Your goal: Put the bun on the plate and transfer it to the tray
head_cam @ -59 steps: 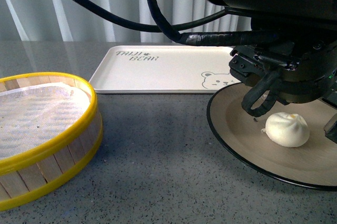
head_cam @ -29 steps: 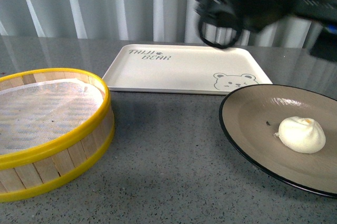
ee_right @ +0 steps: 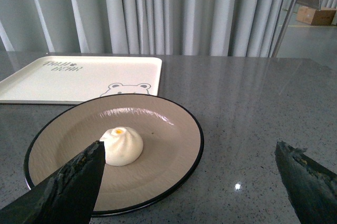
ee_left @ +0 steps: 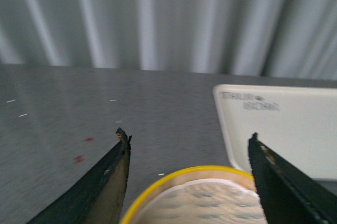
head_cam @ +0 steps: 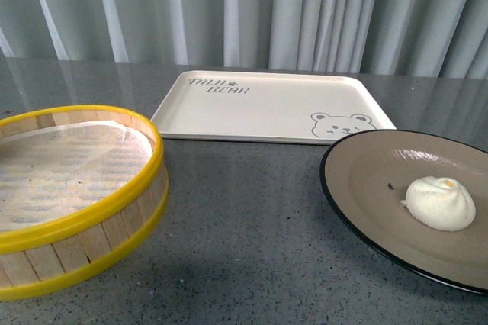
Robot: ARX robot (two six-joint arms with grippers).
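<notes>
The white pleated bun [head_cam: 440, 203] lies on the grey-brown, black-rimmed plate [head_cam: 366, 180] at the front right of the table. The cream tray [head_cam: 267, 104] with the bear drawing lies behind, in the middle. Neither arm shows in the front view. In the right wrist view my right gripper [ee_right: 189, 148] is open and empty, raised at the near side of the plate [ee_right: 168, 140]; the bun [ee_right: 121, 146] sits beside one finger, and the tray [ee_right: 79, 77] lies beyond. In the left wrist view my left gripper [ee_left: 188, 139] is open and empty, above the steamer's rim, with the tray [ee_left: 284, 129] ahead.
A round bamboo steamer [head_cam: 76, 210] with yellow rims and a white liner stands at the front left; its rim shows in the left wrist view [ee_left: 184, 174]. Grey curtains hang behind the grey stone table [head_cam: 244, 249]. A stand [ee_right: 287, 13] is off to the side.
The right arm, which hung over the plate and bun, has lifted up and out of the front view. The bun stays on the plate.
</notes>
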